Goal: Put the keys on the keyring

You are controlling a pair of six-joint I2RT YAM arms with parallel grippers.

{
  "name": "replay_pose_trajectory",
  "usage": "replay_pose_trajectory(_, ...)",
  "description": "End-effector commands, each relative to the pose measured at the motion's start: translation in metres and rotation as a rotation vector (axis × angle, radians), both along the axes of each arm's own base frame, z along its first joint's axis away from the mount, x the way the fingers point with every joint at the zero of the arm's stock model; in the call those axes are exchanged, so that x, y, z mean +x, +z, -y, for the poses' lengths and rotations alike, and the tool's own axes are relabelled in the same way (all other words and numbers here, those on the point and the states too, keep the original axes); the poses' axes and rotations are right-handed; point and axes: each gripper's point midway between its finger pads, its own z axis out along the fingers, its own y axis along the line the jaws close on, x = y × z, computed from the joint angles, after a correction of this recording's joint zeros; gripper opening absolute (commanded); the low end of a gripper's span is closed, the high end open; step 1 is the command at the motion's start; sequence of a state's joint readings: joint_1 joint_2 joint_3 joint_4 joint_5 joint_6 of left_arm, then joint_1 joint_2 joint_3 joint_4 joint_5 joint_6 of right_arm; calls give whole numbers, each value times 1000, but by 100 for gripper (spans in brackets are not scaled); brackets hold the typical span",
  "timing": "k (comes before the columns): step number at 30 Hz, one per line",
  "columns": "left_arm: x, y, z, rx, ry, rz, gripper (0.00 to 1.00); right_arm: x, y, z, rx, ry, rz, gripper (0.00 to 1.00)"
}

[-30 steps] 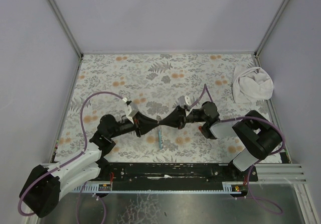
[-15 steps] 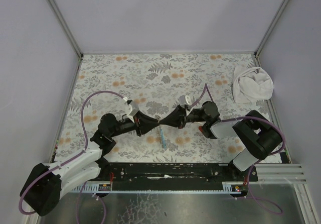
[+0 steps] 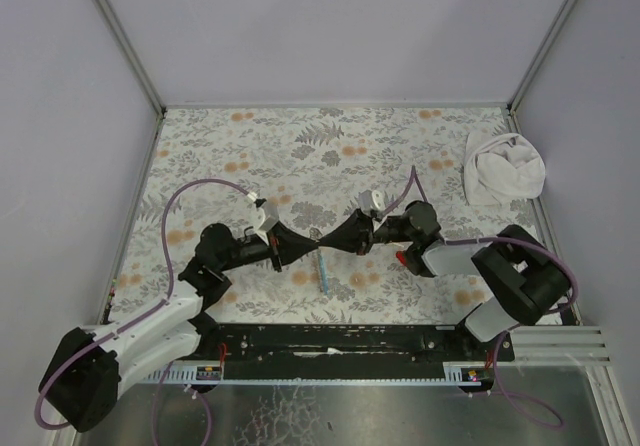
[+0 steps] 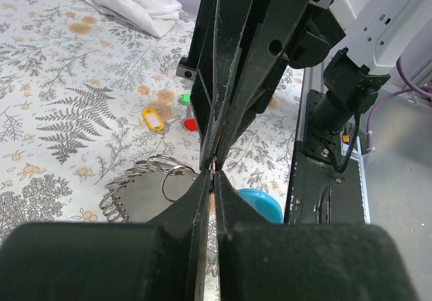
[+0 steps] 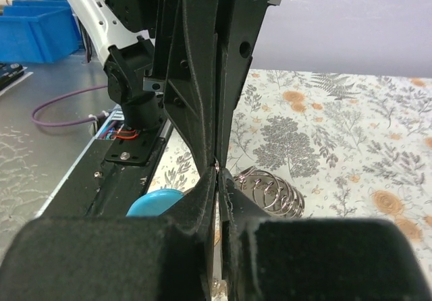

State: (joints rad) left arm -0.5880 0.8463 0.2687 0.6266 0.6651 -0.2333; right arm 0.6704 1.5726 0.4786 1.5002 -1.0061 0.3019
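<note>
The left gripper (image 3: 306, 242) and the right gripper (image 3: 328, 237) are both pressed together, tip to tip over mid-table. They seem to pinch the top of the thin grey-and-light-blue keyring (image 3: 322, 271), which hangs edge-on beneath them. It looks like light, springy, slippery wire, best held at the rim. The tiny tan-yellow key (image 4: 154, 120), green key (image 4: 184, 99) and red key (image 4: 190, 123) lie nearby. I can't find a black one, and the pinch point itself is hidden.

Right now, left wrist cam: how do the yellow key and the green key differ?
Yellow key shows an oblong head with a pale window, lying in the open; green key shows only a small round patch, close beside the right arm. Both lie on the table; neither is held.
</note>
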Motion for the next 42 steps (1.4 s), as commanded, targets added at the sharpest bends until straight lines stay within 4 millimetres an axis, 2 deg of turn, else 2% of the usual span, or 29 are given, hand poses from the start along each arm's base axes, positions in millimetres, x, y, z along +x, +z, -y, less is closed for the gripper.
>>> replay_pose_trajectory(1,8,10,1,37,15,31,0,-4,23,5,22,-4,159,12)
replay_pose_trajectory(6,11,5,7,94,22,18,0,8,0,12,-182,-60,189,24)
replay_pose_trajectory(12,14,-1,16,172,28,-10,0,15,-8,27,-325,-114,273,33)
replay_pose_trajectory(21,10,-8,28,260,16,-26,0,19,-13,27,-399,-86,276,31)
replay_pose_trajectory(42,5,-13,35,290,-33,-35,0,8,-12,21,-369,-1,265,25)
